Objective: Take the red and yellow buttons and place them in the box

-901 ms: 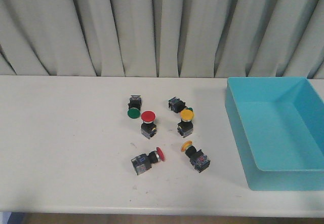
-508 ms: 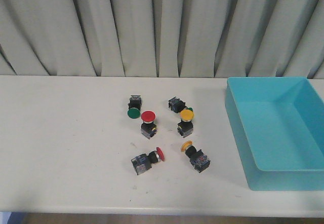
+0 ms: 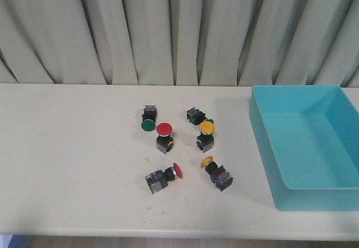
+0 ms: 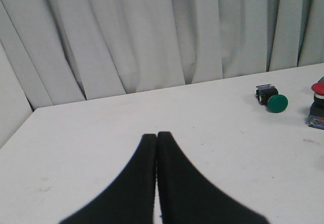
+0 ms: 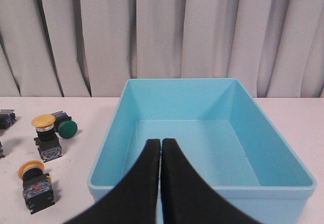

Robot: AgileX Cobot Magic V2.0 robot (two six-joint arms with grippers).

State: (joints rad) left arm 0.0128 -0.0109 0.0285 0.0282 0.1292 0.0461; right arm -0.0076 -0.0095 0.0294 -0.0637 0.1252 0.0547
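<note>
The box point(image 3: 305, 147) stands open-topped at the table's point(image 3: 67, 164) right end, with bare table between it and the huddled buttons point(image 3: 185, 150). Gaps within that huddle are narrow. Curtain point(image 3: 168, 29) closes off the back.

Lighting even, diffuse, bright; no hard source visible. Table point(image 3: 73, 158) near-white, slightly washed out, no glare hotspots. Shadows soft and short under buttons; faint one along box point(image 3: 263, 147) wall toward 9 o'clock. Curtain point(image 3: 168, 29) folds give only mild shading. Front view mildly soft, buttons small, labels unreadable. Wrist views: left gripper point(image 4: 156, 136) and right gripper point(image 5: 160, 142) dark, defocused, edges blurred; background sharper. No obvious edge distortion.
</note>
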